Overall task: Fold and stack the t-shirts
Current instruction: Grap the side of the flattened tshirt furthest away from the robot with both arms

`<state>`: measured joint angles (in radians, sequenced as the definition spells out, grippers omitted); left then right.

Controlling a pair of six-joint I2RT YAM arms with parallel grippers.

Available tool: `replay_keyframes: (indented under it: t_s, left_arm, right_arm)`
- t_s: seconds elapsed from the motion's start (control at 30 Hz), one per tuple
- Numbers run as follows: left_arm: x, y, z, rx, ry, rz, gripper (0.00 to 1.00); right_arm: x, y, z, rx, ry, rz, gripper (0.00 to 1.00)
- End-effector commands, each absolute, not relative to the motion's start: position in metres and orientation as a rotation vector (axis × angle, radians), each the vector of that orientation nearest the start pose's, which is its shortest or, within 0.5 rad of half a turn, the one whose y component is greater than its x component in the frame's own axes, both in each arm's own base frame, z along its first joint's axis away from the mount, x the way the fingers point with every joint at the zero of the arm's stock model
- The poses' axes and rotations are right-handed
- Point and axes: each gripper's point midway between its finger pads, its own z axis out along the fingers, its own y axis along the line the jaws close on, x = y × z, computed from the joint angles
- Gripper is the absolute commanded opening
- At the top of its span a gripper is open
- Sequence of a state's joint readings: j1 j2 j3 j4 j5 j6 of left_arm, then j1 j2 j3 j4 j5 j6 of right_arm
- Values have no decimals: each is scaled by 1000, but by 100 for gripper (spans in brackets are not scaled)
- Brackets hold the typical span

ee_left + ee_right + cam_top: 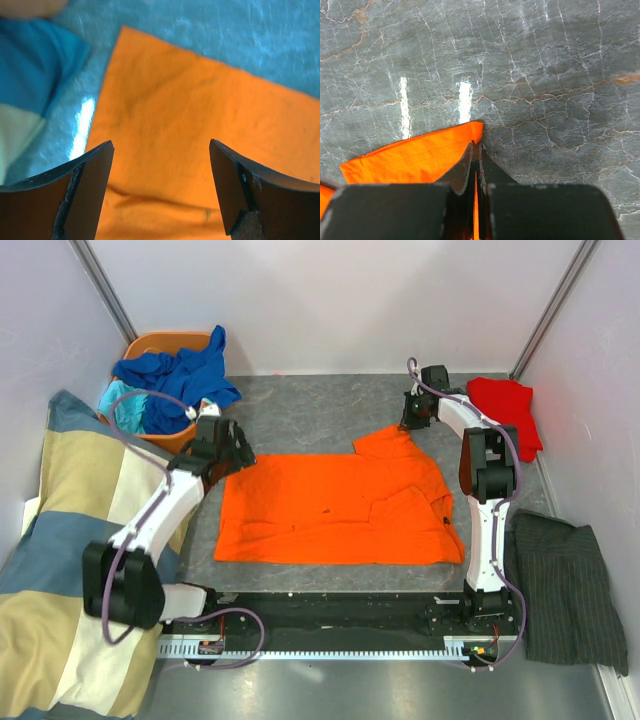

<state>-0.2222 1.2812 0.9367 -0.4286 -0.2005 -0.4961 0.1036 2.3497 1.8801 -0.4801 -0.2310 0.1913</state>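
Orange t-shirt (330, 505), lengthwise left-right (flat), right hand (476, 149) pinching far corner

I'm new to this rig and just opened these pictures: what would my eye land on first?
A bright orange cotton t-shirt lies spread mid-table and dominates. The right gripper is shut on a far corner of it, and the left gripper hangs open above its far left corner. An orange basket at far left is heaped with royal blue and turquoise shirts; a red shirt lies far right.
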Motion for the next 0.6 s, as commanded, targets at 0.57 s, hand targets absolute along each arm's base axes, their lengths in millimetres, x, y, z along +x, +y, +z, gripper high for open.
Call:
replay_keyframes:
  t_s: [0.57]
  left_arm:
    - [450,-20,74,-454,2305,84,59]
  right_arm:
    - [528,117,0,13,2625,453,0]
